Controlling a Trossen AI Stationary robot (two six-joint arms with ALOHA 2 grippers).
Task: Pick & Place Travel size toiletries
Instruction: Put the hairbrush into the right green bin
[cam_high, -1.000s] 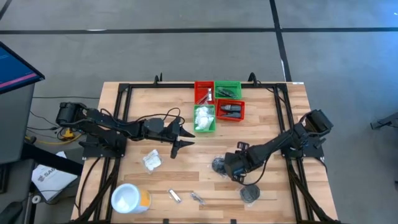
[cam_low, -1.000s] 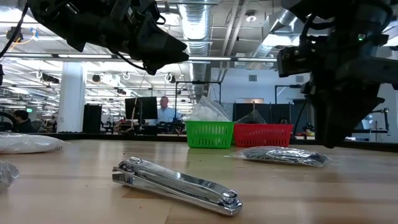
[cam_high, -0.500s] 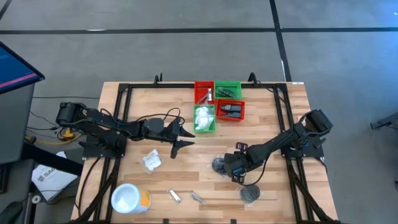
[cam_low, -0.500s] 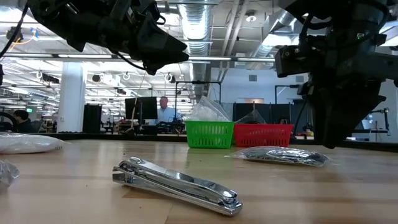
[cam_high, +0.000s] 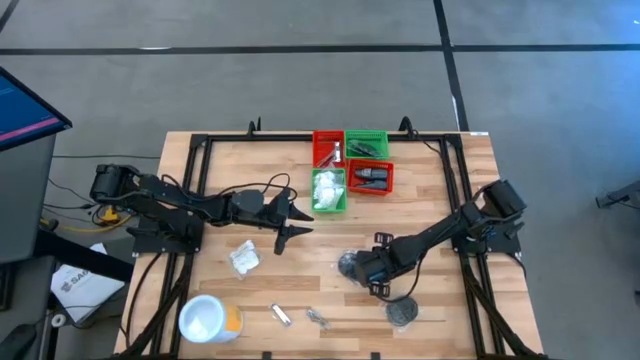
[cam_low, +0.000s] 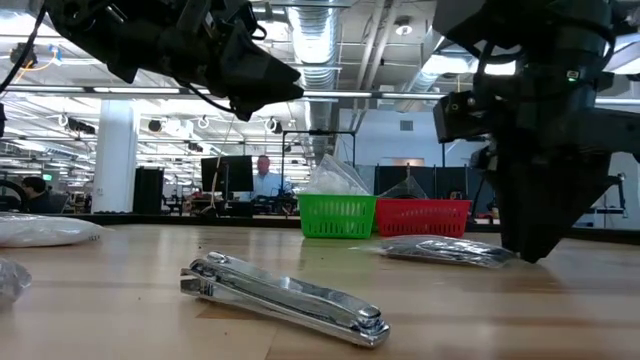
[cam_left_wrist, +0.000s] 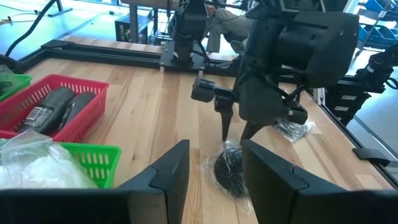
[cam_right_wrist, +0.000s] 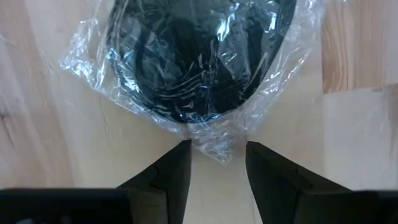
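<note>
A big open lab or workshop: exposed ceiling ducts (cam_low: 322, 40), strip lights, a person at monitors (cam_low: 225, 172), grey floor (cam_high: 300, 90), wooden counter (cam_high: 430, 190) in a black frame.

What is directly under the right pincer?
Under the open right pincer lies a black disc in clear wrap on the wooden table; the wrap's edge sits between the fingers. Whatever the wrap holds besides the disc is not visible.

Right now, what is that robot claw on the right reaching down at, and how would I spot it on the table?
Start at the red and green bins at the table's far edge, then come towards the near right. The right gripper hangs with open fingers over a black round disc in clear wrap. A second wrapped disc lies nearer the table's front edge, with no gripper over it.
</note>
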